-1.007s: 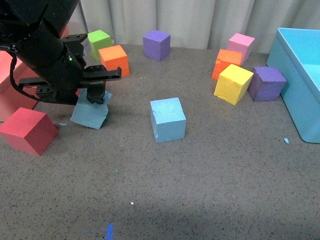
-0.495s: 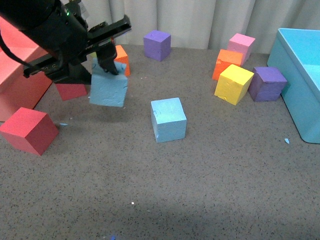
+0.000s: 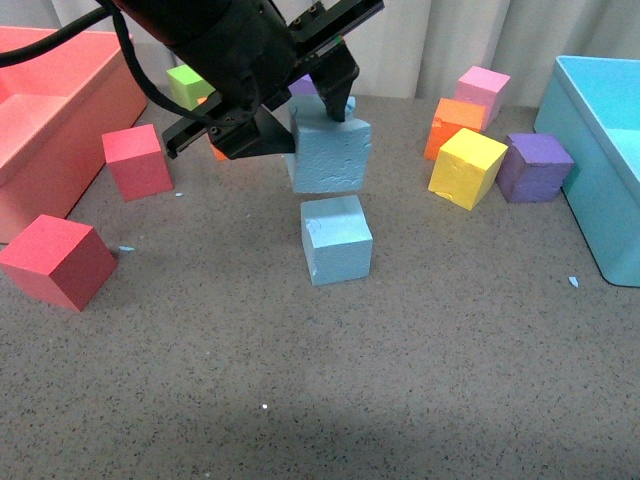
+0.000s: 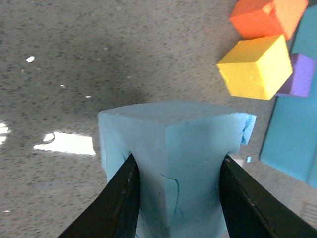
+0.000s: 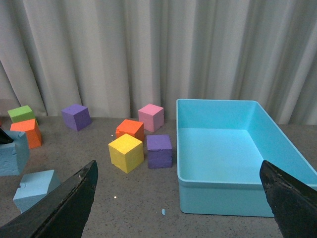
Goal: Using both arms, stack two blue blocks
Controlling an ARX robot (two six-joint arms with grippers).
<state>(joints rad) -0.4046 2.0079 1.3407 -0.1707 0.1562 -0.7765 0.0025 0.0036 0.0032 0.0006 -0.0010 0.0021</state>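
My left gripper [image 3: 320, 122] is shut on a sky-blue block [image 3: 331, 153] and holds it in the air, tilted, just above and slightly behind the second blue block [image 3: 337, 238], which rests on the grey floor. In the left wrist view the black fingers [image 4: 121, 201] press both sides of the held block [image 4: 173, 148]. My right gripper [image 5: 178, 171] is open and empty, out of the front view. Its camera shows the held block [image 5: 11, 151] and the resting block [image 5: 35, 187] far off to one side.
A coral bin [image 3: 60, 110] stands at the left with two red cubes [image 3: 133, 160] [image 3: 55, 260] near it. Yellow [image 3: 467, 165], orange [image 3: 452, 125], pink [image 3: 483, 90] and purple [image 3: 535, 165] cubes cluster at the right beside a light-blue bin [image 3: 600, 150]. A green cube [image 3: 185, 80] sits behind the arm.
The left arm has lifted the blue block off the floor near the red cubes and carried it rightwards, to just over the second blue block.
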